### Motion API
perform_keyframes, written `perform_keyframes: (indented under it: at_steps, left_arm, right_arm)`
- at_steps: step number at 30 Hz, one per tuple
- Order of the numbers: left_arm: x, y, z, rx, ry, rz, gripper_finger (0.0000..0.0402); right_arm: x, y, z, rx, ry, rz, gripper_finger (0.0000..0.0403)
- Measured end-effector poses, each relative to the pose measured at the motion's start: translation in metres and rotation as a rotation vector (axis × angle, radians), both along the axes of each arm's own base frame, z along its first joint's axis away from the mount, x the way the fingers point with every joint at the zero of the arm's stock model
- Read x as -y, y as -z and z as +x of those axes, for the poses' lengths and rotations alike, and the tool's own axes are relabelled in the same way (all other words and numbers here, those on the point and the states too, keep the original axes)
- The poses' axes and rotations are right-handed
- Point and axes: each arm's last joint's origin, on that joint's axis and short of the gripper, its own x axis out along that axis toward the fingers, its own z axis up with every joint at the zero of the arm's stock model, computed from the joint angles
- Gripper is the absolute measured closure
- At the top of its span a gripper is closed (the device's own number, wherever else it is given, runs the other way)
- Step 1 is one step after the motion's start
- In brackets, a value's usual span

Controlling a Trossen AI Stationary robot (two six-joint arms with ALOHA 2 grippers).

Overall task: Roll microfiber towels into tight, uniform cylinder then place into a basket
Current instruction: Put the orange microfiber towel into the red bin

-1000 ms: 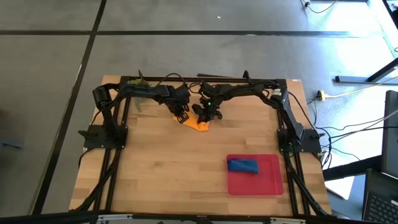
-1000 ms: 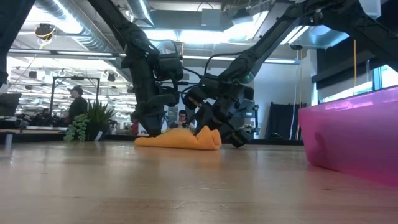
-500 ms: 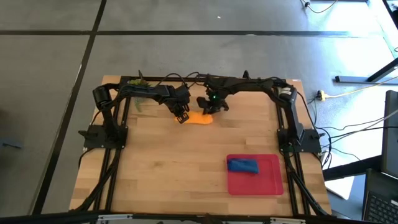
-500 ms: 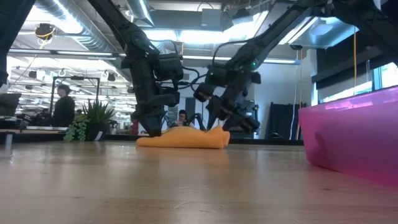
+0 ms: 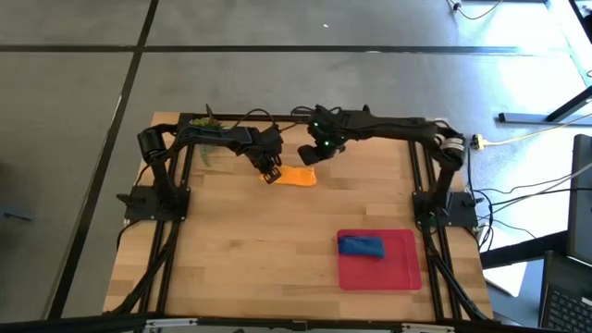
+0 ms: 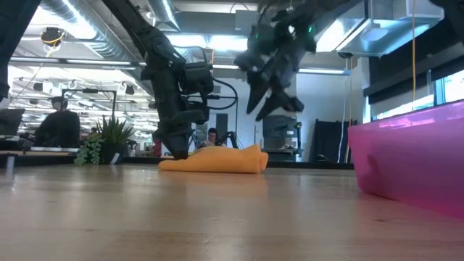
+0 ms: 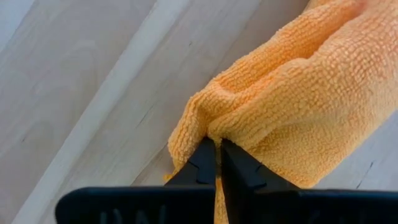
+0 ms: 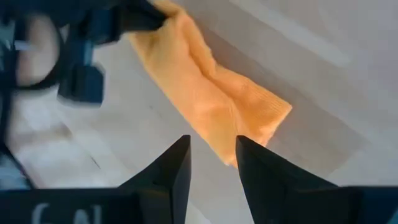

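The orange towel [image 5: 298, 176] lies loosely bunched into a long shape on the wooden table, toward the far middle, its underside on the boards [image 6: 214, 161]. My left gripper [image 5: 270, 174] is at its left end, shut on it [image 7: 217, 142]. My right gripper [image 5: 311, 155] hangs open above the towel's right end [image 6: 272, 101], with nothing between its fingers [image 8: 211, 149]. The blue towel [image 5: 361, 245] lies rolled up in the red basket [image 5: 398, 273] at the near right. My left gripper pinches a small fold at the orange towel's left end [image 7: 214, 127] between its two fingertips. The fingers come steeply from above. The rest of the towel lies slack on the table, away from the fingers.
The basket's wall [image 6: 406, 156] stands at the right of the low view. A small green plant [image 5: 208, 120] stands at the table's far left corner. Bare boards stretch across the near left half. A person [image 6: 58, 127] sits in the room beyond.
My right gripper has risen from the towel's right end, moved toward the far edge and rolled. The towel's right part, which lay bent toward the near edge, now lies stretched toward the right. Its left end has stayed in my left gripper.
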Motion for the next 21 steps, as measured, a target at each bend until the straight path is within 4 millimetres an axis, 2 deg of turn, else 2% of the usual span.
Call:
perform_keyframes:
  at_steps: [5, 9, 13, 21]
  left_arm:
    - [-0.001, -0.001, 0.002, 0.026, 0.000, 0.012, 0.0401]
    - [-0.001, -0.001, 0.003, 0.028, 0.001, 0.013, 0.0401]
    - [-0.001, -0.001, 0.003, 0.028, 0.001, 0.013, 0.0401]
    - [-0.002, -0.001, 0.004, 0.039, 0.000, 0.019, 0.0401]
  right_arm:
    - [-0.028, -0.024, -0.002, 0.010, -0.152, -0.197, 0.0274]
    - [-0.052, -0.028, 0.004, 0.012, -0.308, -0.357, 0.0274]
    - [-0.072, -0.027, 0.009, 0.024, -0.445, -0.414, 0.0274]
    - [-0.088, -0.029, 0.015, 0.079, -0.557, -0.482, 0.0274]
